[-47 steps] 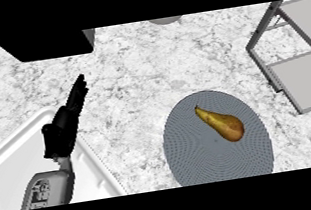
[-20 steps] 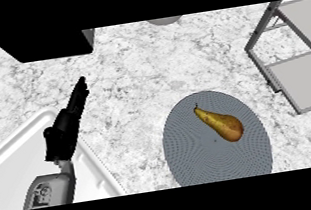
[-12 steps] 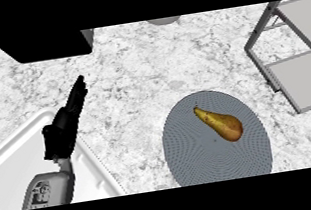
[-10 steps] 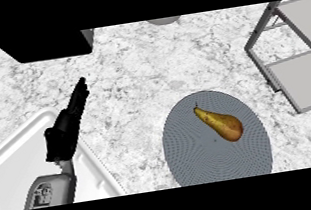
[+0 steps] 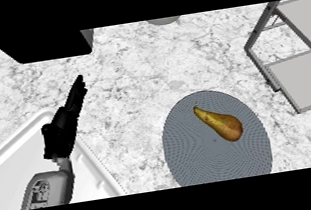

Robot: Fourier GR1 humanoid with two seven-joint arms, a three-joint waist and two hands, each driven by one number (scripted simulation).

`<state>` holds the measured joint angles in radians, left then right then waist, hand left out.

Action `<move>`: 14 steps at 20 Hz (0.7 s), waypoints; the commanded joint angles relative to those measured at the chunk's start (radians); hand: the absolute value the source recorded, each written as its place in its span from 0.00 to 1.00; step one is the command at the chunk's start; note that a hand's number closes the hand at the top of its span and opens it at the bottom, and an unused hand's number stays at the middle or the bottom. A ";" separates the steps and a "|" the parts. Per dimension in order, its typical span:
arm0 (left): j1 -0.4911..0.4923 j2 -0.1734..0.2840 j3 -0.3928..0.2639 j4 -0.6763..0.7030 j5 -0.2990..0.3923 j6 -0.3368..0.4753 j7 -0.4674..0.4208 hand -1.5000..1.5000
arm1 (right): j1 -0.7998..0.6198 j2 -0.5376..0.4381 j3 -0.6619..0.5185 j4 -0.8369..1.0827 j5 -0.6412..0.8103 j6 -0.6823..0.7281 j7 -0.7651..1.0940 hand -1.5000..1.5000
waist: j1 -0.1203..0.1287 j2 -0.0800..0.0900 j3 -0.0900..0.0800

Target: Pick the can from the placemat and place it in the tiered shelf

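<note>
Pear (image 5: 219,123), not can, on round grey placemat (image 5: 217,143), well right of left hand (image 5: 63,126), fingers straight and together. Right hand unseen. Approach from above, then carry right to tiered shelf (image 5: 302,57).

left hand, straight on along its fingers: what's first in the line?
The left hand points up and slightly right, fingers straight. Bare counter lies ahead, then the black block at the far edge, near its right corner. Height above the counter is unclear, so it may pass just beside it.
</note>
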<state>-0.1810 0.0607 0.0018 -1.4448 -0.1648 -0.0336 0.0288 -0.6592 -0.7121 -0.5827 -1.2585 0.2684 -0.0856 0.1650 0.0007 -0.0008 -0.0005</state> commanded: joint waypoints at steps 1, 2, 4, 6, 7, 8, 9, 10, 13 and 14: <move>0.024 0.023 0.004 -0.045 0.012 -0.024 0.029 0.50 | -0.043 -0.034 -0.075 0.004 -0.090 0.005 0.045 0.00 | 0.003 -0.001 0.000; 0.005 -0.008 -0.010 0.022 -0.016 0.010 -0.021 0.50 | -0.067 -0.029 -0.111 0.000 -0.133 0.002 0.066 0.00 | -0.005 -0.001 0.000; 0.006 0.036 0.031 -0.024 0.034 -0.036 0.021 0.50 | -0.062 -0.043 -0.158 -0.061 -0.176 -0.004 0.130 0.00 | -0.009 -0.005 0.000; 0.014 -0.026 -0.023 0.003 -0.024 0.024 -0.030 0.50 | -0.099 -0.133 -0.202 0.027 -0.183 -0.008 0.177 0.00 | -0.006 -0.001 0.000; 0.031 0.006 -0.001 -0.033 0.003 -0.006 0.003 0.50 | -0.050 -0.159 -0.252 0.027 -0.210 0.013 0.151 0.00 | -0.008 -0.002 0.001; -0.018 0.026 0.036 0.073 0.013 -0.015 -0.067 0.50 | -0.073 -0.206 -0.248 0.088 -0.200 0.018 0.173 0.00 | -0.009 0.002 0.000; 0.006 -0.023 -0.012 0.018 -0.006 0.011 -0.006 0.50 | -0.032 -0.217 -0.283 0.073 -0.219 0.027 0.170 0.00 | -0.010 -0.001 0.001; 0.077 -0.041 -0.041 -0.050 -0.031 0.037 -0.024 0.50 | -0.008 -0.236 -0.295 0.075 -0.216 0.034 0.216 0.00 | -0.006 -0.003 0.001; 0.040 0.025 0.017 -0.005 0.007 -0.014 -0.027 0.50 | 0.060 -0.343 -0.385 0.168 -0.276 0.158 0.289 0.00 | -0.027 -0.005 0.001; -0.007 0.006 0.017 -0.021 0.016 -0.004 0.024 0.50 | 0.068 -0.393 -0.380 0.226 -0.268 0.190 0.286 0.00 | -0.021 -0.002 0.001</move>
<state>-0.1634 0.0638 0.0056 -1.4561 -0.1633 -0.0342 0.0244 -0.6543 -0.9947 -0.8950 -1.1236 0.0375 0.0097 0.3923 -0.0137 -0.0031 0.0000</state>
